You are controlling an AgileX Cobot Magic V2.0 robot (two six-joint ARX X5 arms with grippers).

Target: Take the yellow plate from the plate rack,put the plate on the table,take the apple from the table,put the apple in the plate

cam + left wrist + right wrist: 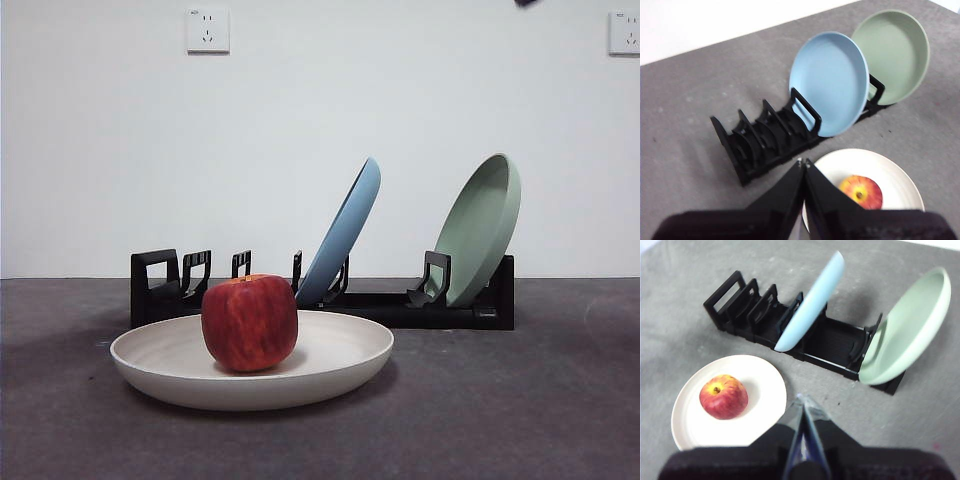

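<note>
The cream yellow plate (pixel 340 345) lies flat on the dark grey table (pixel 560 400) in front of the black plate rack (pixel 480 310). The red apple (pixel 249 322) sits in the plate, near its middle. Plate (pixel 762 385) and apple (pixel 723 396) also show in the right wrist view, and plate (pixel 890 170) and apple (pixel 861 191) in the left wrist view. My left gripper (pixel 803 163) is shut and empty, high above the table near the plate. My right gripper (pixel 802 400) is shut and empty, also raised. In the front view only a black tip (pixel 525 3) shows at the top edge.
A light blue plate (pixel 345 232) and a pale green plate (pixel 483 228) lean in the rack's slots. The rack's left slots (pixel 190 272) are empty. A white wall with two sockets stands behind.
</note>
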